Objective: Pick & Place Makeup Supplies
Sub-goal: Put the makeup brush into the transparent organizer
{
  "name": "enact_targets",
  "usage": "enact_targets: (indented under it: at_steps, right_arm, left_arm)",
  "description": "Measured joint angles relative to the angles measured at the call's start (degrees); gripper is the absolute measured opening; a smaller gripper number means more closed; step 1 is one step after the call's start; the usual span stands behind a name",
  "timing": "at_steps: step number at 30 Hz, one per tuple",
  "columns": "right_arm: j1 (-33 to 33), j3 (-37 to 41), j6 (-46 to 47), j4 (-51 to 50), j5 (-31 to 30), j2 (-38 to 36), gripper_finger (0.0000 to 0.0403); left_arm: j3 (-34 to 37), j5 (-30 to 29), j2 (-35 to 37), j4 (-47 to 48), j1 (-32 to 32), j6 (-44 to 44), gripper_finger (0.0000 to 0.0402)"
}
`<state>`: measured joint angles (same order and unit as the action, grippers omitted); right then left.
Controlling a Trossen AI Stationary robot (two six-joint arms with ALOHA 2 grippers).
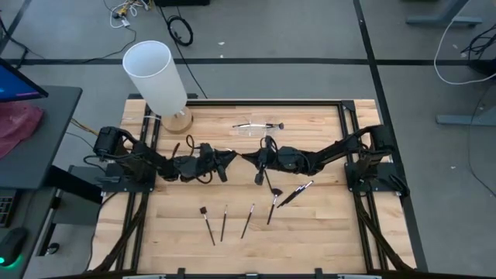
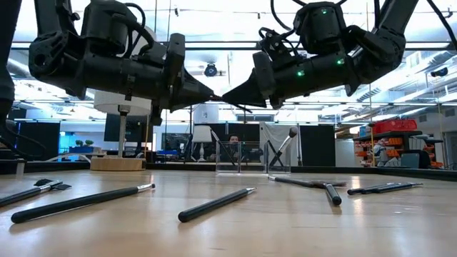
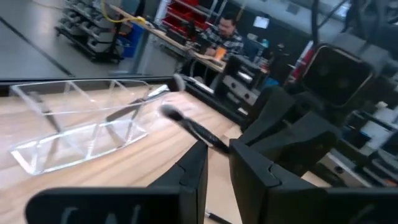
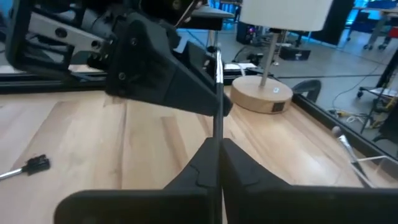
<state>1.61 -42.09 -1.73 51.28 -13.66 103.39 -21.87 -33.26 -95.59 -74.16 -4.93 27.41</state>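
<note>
Right gripper (image 1: 249, 157), mid-table, fingers pinched on one nearly level brush (image 4: 218, 93). Left gripper (image 1: 230, 158) opposite, tips near, fingers narrowly apart, empty. Other brushes (image 1: 225, 222) lie on table (image 1: 325, 232).

table (image 1: 325, 225): pale wood in planks, smooth, with a slight sheen
brushes (image 1: 225, 222): slim dark matt handles, some with shiny silvery metal ferrules
organizer (image 3: 74, 124): clear glossy plastic
lamp shade (image 1: 155, 74): white, matt, smooth
lamp base (image 4: 261, 96): light wood, smooth
left gripper (image 3: 214, 177): black matt plastic
right gripper (image 4: 217, 158): black matt plastic
cloth (image 1: 17, 128): pink, soft, crumpled
</note>
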Motion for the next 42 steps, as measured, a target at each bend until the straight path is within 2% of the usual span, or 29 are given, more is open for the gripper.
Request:
enact_targets:
  at_steps: [7,12,18,22,26,32,35,39,42]
  right_arm:
    - [0.20,-0.04,-0.05,-0.26,2.52,0.02,0.0002]
    - [0.17,-0.04,-0.21,-0.21,3.02,0.04,0.0002]
    - [0.13,-0.07,-0.72,0.12,2.26,0.04,0.0002]
    - [0.13,-0.07,-5.09,0.13,1.79,0.01,0.0004]
    - [0.43,-0.07,-11.07,-1.92,-6.03,-2.73,0.0015]
    - [3.81,-0.07,-21.03,-12.03,-27.03,-14.32,0.0035]
    - [6.09,-0.07,-24.39,-15.62,-35.53,-21.19,0.0038]
    - [8.31,-0.07,-24.49,-19.15,-39.43,-29.23,0.0038]
    - [9.28,-0.07,-22.71,-22.56,-39.40,-32.98,0.0038]
  left_arm:
    - [-0.09,3.06,0.00,-5.03,0.33,-4.23,0.0058]
    - [-0.15,5.44,0.00,-5.64,0.28,-4.46,0.0011]
    - [-0.35,5.47,0.00,-5.25,0.28,-4.73,0.0005]
    - [-0.35,5.65,0.00,-5.24,0.28,-4.73,0.0005]
    - [-0.35,5.21,0.00,-5.19,0.56,-5.38,0.0004]
    - [-0.80,4.99,0.00,-4.93,4.83,-6.07,0.0003]
    - [-2.67,7.81,0.00,-4.28,8.20,-8.85,0.0003]
    - [-7.79,13.04,0.00,-0.62,12.35,-14.02,0.0003]
    - [-13.91,14.02,0.00,8.61,14.75,-17.95,0.0003]
